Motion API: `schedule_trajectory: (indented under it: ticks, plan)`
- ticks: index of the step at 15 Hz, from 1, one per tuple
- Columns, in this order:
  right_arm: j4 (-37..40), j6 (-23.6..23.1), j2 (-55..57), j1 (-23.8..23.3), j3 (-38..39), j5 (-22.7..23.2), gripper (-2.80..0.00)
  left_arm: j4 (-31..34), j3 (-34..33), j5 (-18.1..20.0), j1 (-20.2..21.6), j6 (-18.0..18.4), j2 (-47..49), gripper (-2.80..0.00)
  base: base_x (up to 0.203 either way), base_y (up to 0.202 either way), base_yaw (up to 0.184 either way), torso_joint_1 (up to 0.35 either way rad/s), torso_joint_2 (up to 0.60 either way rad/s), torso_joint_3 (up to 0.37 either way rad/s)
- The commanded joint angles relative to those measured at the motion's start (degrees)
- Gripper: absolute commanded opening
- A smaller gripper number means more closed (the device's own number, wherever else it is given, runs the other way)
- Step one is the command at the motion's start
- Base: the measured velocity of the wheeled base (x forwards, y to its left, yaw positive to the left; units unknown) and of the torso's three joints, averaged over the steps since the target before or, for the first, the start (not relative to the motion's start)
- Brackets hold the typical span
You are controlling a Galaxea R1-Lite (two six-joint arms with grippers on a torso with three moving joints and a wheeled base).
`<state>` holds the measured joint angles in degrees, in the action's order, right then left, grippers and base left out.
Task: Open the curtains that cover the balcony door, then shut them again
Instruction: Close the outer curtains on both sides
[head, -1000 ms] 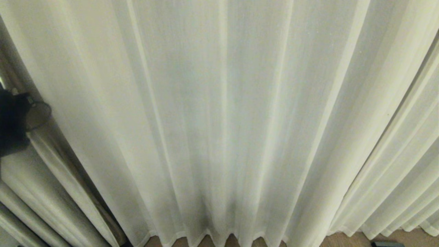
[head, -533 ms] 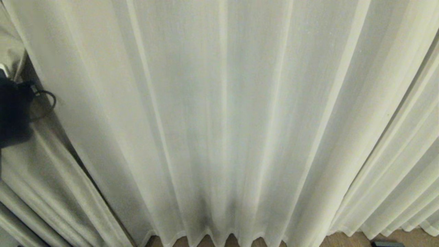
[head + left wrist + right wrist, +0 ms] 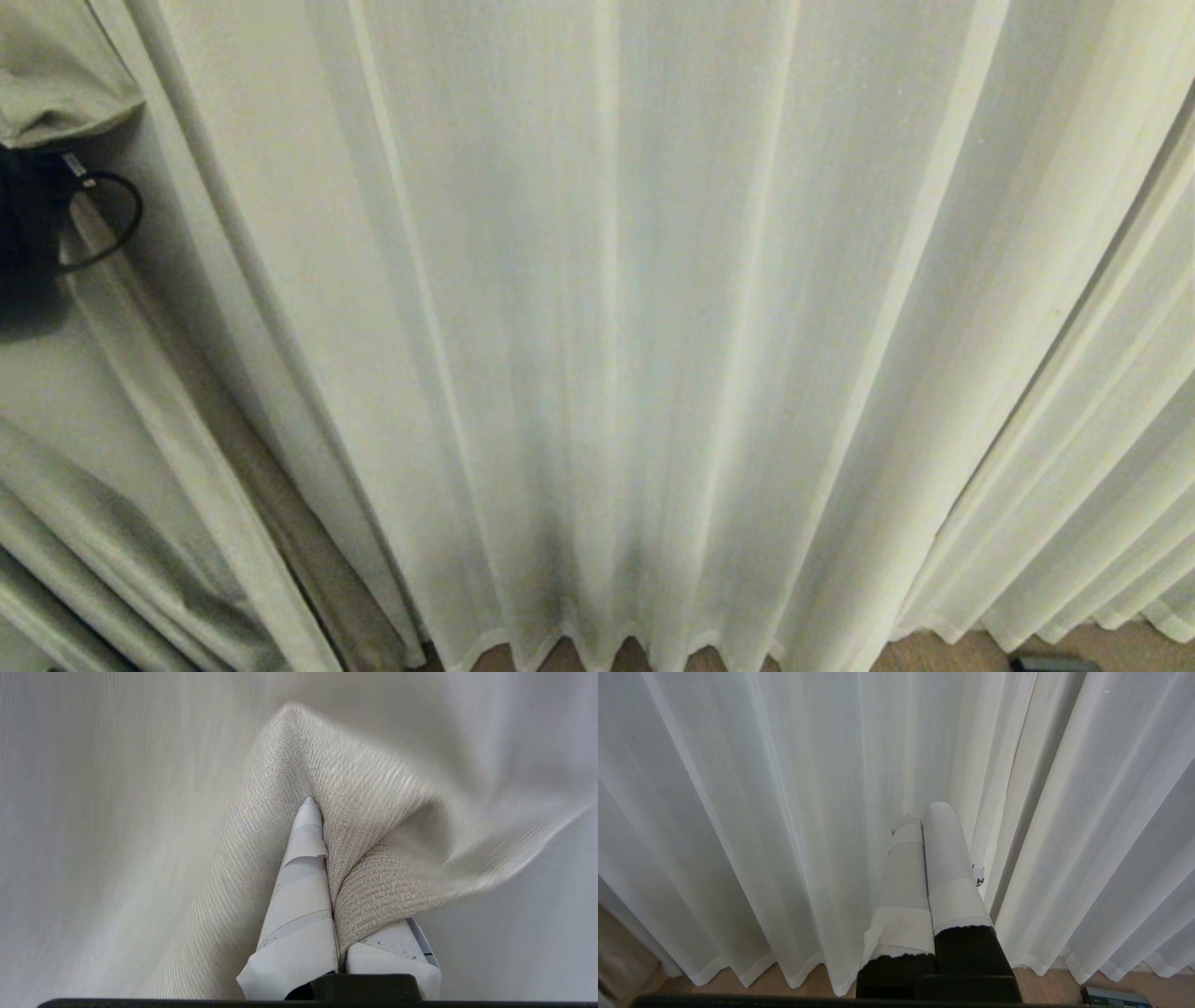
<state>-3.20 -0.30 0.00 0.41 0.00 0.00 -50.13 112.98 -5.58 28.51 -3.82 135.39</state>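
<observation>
Cream-white pleated curtains (image 3: 616, 327) fill the head view down to their wavy hem. At the far left edge shows the dark left arm (image 3: 28, 233) with a cable loop, and a bunch of fabric (image 3: 56, 84) drapes over it. In the left wrist view my left gripper (image 3: 323, 830) is shut on a fold of the curtain (image 3: 373, 812), which covers one taped finger. My right gripper (image 3: 924, 812) is shut and empty, its taped fingers held in front of the curtains (image 3: 784, 812) well above the hem. The balcony door is hidden behind the fabric.
Wooden floor (image 3: 1045, 984) shows under the hem. A small dark object (image 3: 1055, 664) lies on the floor at the lower right, also in the right wrist view as a dark object (image 3: 1115, 995). A brownish strip (image 3: 308, 560) shows between the panels at the lower left.
The left arm has risen at the left edge of the head view, lifting the held fold, which now bunches above it. The middle panel's left edge has shifted right. The right arm is still.
</observation>
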Motion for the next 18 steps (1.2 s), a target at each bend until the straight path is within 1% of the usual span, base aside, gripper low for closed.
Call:
schedule_trajectory:
  ticks: [1,5,7,9,10,12,13,15,18]
  plan:
    - [-0.05,-0.05,0.0,0.02,0.0,0.0,-2.8,0.17,-0.14,0.25,-1.65,-1.18,-2.98,-2.8,0.0,0.0,0.0,0.0,0.0,0.0]
    - [-0.05,-0.05,0.0,0.02,0.0,0.0,-2.8,1.9,-0.24,1.18,-6.45,-4.1,-6.07,-2.8,0.0,0.0,0.0,0.0,0.0,0.0]
    - [-0.05,-0.05,0.0,0.02,0.0,0.0,-2.8,2.19,-2.51,1.25,-7.94,-5.09,-8.09,-2.8,0.0,0.0,0.0,0.0,0.0,0.0]
    - [-0.05,-0.05,0.0,0.02,0.0,0.0,-2.8,2.24,-8.55,1.93,-9.31,-6.11,-11.34,-2.8,0.0,0.0,0.0,0.0,0.0,0.0]
    - [-0.05,-0.05,0.0,0.02,0.0,0.0,-2.8,2.07,-11.4,3.09,-9.86,-6.54,-12.98,-2.8,0.0,0.0,0.0,0.0,0.0,0.0]
    - [-0.05,-0.05,0.0,0.02,0.0,0.0,-2.8,1.78,-17.18,7.08,-10.96,-7.05,-16.76,-2.8,0.0,0.0,0.0,0.0,0.0,0.0]
    - [-0.05,-0.05,0.0,0.02,0.0,0.0,-2.8,1.73,-19.56,8.36,-11.7,-7.12,-18.2,-2.8,0.0,0.0,0.0,0.0,0.0,0.0]
    - [-0.05,-0.05,0.0,0.02,0.0,0.0,-2.8,1.07,-23.63,9.34,-15.0,-7.42,-20.79,-2.8,0.0,0.0,0.0,0.0,0.0,0.0]
    - [-0.05,-0.05,0.0,0.02,0.0,0.0,-2.8,0.32,-27.61,9.49,-20.51,-7.69,-23.78,-2.8,0.0,0.0,0.0,0.0,0.0,0.0]
